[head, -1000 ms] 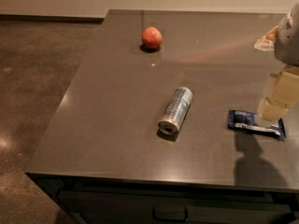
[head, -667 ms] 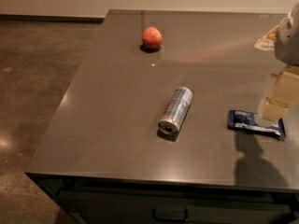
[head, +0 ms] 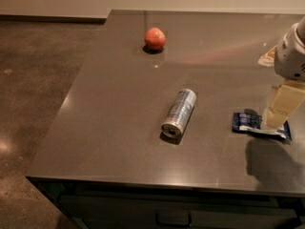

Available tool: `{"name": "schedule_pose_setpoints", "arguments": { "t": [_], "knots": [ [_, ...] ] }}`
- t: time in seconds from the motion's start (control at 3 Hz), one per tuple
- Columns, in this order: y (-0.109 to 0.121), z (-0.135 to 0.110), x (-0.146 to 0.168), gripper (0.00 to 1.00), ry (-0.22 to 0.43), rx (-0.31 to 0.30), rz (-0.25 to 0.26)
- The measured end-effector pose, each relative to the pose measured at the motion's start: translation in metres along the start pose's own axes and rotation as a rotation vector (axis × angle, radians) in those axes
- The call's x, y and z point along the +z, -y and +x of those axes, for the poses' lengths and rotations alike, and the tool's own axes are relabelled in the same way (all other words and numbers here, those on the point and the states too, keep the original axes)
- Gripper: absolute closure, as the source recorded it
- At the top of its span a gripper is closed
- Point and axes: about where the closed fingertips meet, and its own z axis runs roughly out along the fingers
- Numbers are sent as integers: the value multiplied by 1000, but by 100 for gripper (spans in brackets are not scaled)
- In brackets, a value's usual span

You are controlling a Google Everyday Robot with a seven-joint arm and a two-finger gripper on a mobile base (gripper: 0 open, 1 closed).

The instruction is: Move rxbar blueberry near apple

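Right now the gripper (head: 275, 118) is hanging over the near right part of the table (head: 114, 109), with its pale cream tip showing over the right end of the bar (head: 247, 122). I cannot tell whether it is clamping the wrapper or is only above it.

The bar is lying flat, with its long axis running left to right and most of its length showing to the left of the gripper. It is looking like thin, crinkly dark blue film with whitish print, so it is likely going to flex when lifted.

The apple (head: 155, 38) is sitting well apart from it, far and to the left near the far edge, and it is round, smooth and red-orange.

A silver-blue can (head: 179, 112) is lying on its side just left of the bar, angled from near-left to far-right. A straight path to the apple is probably passing close by its far end, and a clipped cylinder is likely to roll on this smooth, faintly glossy dark grey top.
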Motion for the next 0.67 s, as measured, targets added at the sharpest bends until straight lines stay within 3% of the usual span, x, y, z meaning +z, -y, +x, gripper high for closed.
{"name": "schedule_pose_setpoints", "arguments": {
  "t": [0.67],
  "knots": [
    [-2, 28, 32, 0, 14, 24, -52]
  ]
}}
